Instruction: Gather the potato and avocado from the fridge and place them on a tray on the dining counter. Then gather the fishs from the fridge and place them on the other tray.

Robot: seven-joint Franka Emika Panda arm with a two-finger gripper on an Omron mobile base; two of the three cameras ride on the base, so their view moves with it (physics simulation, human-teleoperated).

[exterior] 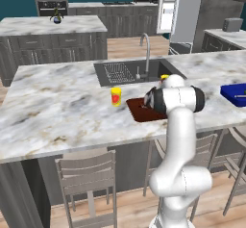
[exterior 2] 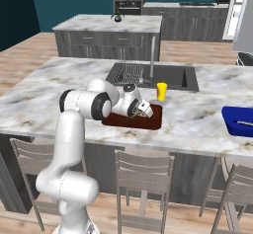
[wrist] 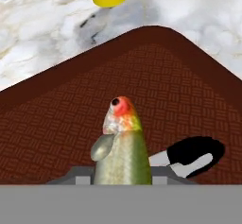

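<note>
A slender grey-green fish (wrist: pixel 122 147) with a red-orange head sticks out between my fingers, and my gripper (wrist: pixel 137 164) is shut on it. It hangs just above the other tray (wrist: pixel 165 76), dark reddish-brown with a woven floor, which lies on the dining counter (exterior: pixel 57 111). From the base views the gripper (exterior 2: pixel 144 110) points down over that tray (exterior 2: pixel 150 122) near its right end; the arm hides part of the tray (exterior: pixel 139 111). The blue tray (exterior: pixel 234 95) (exterior 2: pixel 239 121) sits far right on the counter. What lies in it is too small to tell.
A yellow cup (exterior: pixel 116 96) (exterior 2: pixel 161 91) stands just beyond the brown tray. Behind it is the inset sink (exterior: pixel 127 70) with its faucet (exterior: pixel 145 54). Stools (exterior: pixel 89 179) line the counter's near side. The fridge (exterior: pixel 168 6) stands open at the back right.
</note>
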